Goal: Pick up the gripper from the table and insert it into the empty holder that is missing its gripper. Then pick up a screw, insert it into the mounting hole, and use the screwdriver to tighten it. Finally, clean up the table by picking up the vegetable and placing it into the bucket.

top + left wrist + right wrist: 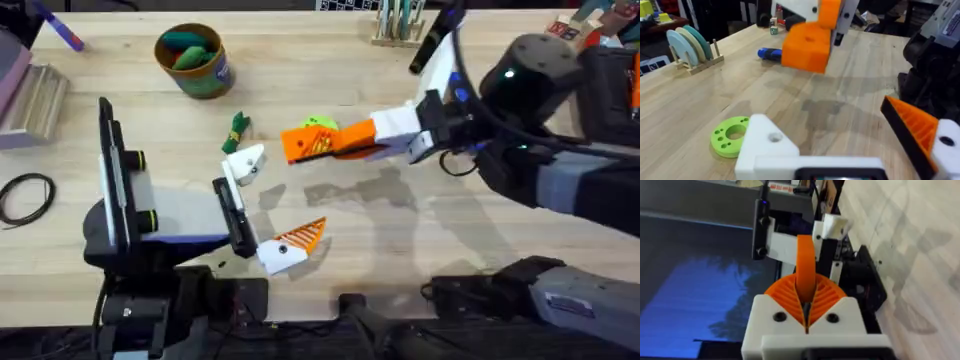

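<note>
Middle of the tabletop (400,240) is wide open between both arms. Only clutter near the holder (245,163) is the vegetable (237,131) and lime disc (320,123) just behind it; bucket (192,60) sits toward the far-left corner.

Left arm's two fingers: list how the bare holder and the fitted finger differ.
The holder is plain white with no pad; the fitted finger carries an orange ribbed pad. The holder sits close beside the lime-green disc; the fitted finger lies well apart from it. Both are white angular mounts with a screw hole.
</note>
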`<state>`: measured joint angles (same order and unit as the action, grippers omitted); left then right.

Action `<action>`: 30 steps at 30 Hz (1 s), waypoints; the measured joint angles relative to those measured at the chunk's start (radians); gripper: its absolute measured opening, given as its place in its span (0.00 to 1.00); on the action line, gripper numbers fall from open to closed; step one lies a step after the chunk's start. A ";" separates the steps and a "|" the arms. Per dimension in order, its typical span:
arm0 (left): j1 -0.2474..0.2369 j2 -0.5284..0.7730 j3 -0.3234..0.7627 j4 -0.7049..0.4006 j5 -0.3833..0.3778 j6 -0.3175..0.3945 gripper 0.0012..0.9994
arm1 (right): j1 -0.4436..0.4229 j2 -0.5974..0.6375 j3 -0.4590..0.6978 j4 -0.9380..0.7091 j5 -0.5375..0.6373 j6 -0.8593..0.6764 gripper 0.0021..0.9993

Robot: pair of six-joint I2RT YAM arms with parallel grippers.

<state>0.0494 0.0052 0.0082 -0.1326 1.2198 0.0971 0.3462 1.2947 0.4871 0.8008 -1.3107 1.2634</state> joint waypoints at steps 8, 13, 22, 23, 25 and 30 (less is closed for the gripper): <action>0.000 0.000 0.000 0.000 0.000 0.000 0.99 | 0.000 0.128 0.000 0.003 -0.090 0.036 0.01; 0.000 0.000 0.000 0.000 0.000 0.000 0.99 | 0.000 0.190 0.001 0.004 -0.129 -0.018 0.01; 0.000 0.000 0.000 0.000 0.000 0.000 0.99 | 0.039 0.345 0.150 0.005 -0.166 -0.093 0.01; 0.000 0.000 0.000 0.000 0.000 0.000 0.99 | 0.046 0.357 0.163 0.006 -0.169 -0.095 0.01; 0.000 0.000 0.000 0.000 0.000 0.000 0.99 | 0.058 0.380 0.183 0.007 -0.173 -0.100 0.01; 0.000 0.000 0.000 0.000 0.000 0.000 0.99 | 0.075 0.429 0.194 0.004 -0.174 -0.129 0.01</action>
<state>0.0494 0.0055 0.0082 -0.1326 1.2198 0.0969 0.4217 1.7234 0.6811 0.8050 -1.4845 1.1349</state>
